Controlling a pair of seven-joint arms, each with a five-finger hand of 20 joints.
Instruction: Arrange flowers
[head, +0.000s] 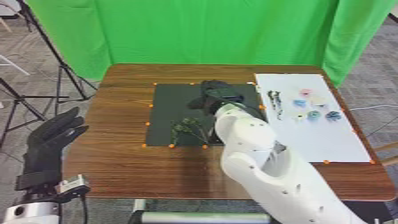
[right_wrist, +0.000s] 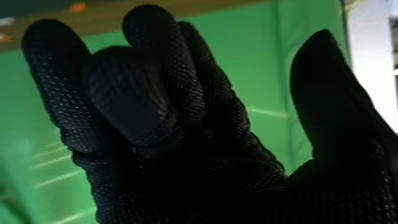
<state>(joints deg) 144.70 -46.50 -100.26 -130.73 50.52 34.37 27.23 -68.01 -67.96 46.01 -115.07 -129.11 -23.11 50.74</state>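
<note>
Well, black mat, white sheet on table — green curtain behind.

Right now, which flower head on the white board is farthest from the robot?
The pink flower head, at the group's far end; the other flower heads lie nearer the robot.

Head view looks down, wrist view sits close—sharing green curtain.
</note>
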